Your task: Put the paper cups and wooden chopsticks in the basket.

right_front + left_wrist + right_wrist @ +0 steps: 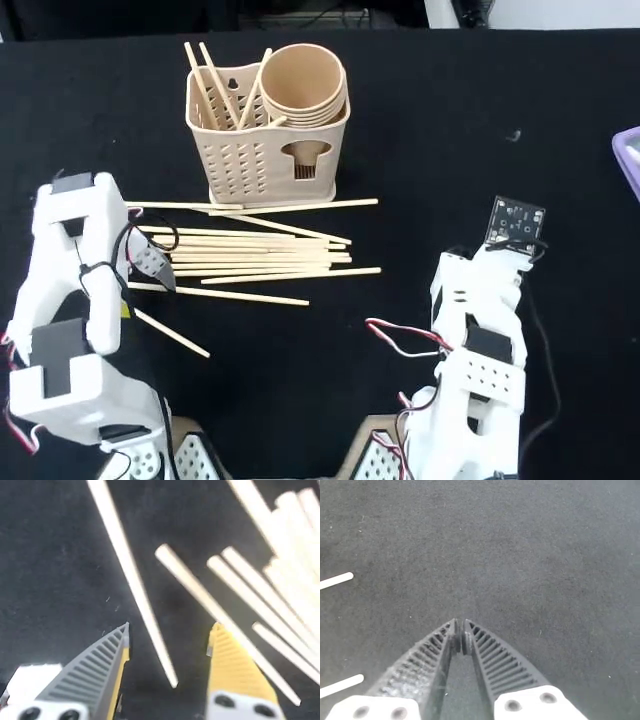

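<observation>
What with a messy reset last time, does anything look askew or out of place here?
Wooden chopsticks lie in a loose pile on the table in front of the basket, and one stray chopstick lies apart at an angle beside the left arm. The paper cups sit stacked in the basket.

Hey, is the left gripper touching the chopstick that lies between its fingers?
Apart. The left wrist view shows the open left gripper straddling the chopstick, with dark table visible between it and each finger.
</observation>
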### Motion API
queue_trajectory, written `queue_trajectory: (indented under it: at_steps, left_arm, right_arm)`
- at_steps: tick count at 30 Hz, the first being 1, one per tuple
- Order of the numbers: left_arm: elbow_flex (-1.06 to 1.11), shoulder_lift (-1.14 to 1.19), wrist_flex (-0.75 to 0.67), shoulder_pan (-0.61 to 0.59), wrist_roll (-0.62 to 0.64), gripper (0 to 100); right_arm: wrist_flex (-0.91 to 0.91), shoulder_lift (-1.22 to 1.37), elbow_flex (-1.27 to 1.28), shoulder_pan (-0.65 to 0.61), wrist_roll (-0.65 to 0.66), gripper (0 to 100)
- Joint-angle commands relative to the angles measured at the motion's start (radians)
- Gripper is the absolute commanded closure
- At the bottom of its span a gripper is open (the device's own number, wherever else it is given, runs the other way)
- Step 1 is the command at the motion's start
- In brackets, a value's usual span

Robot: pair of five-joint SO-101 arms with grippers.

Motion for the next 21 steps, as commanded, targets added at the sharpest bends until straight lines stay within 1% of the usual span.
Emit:
queue_trajectory:
  at_steps: [1, 5, 7, 10, 14, 16, 18, 21]
  left_arm:
    - [0.093, 0.014, -0.169, 0.021, 0.009, 74]
    - [0.174, 0.032, -0.305, 0.013, 0.02, 74]
    - [0.179, 0.037, -0.331, 0.012, 0.06, 74]
    - [0.177, 0.031, -0.33, 0.022, 0.089, 74]
    - [0.188, 0.032, -0.327, 0.041, 0.087, 74]
    - [0.188, 0.031, -0.302, 0.035, 0.087, 74]
    - [0.173, 0.029, -0.276, 0.033, 0.086, 79]
    - [0.139, 0.029, -0.247, 0.035, 0.084, 93]
  right_arm:
    - [-0.023, -0.031, -0.005, -0.011, 0.008, 97.3]
    - [-0.023, -0.031, -0.005, -0.011, 0.008, 97.3]
    - [-0.023, -0.031, -0.005, -0.011, 0.008, 97.3]
    - [-0.023, -0.031, -0.005, -0.011, 0.008, 97.3]
    - [-0.023, -0.031, -0.005, -0.011, 0.008, 97.3]
    - [-0.023, -0.031, -0.005, -0.011, 0.008, 97.3]
    - [-0.023, -0.031, -0.005, -0.011, 0.008, 97.3]
    - [-0.023, -0.031, -0.005, -0.011, 0.008, 97.3]
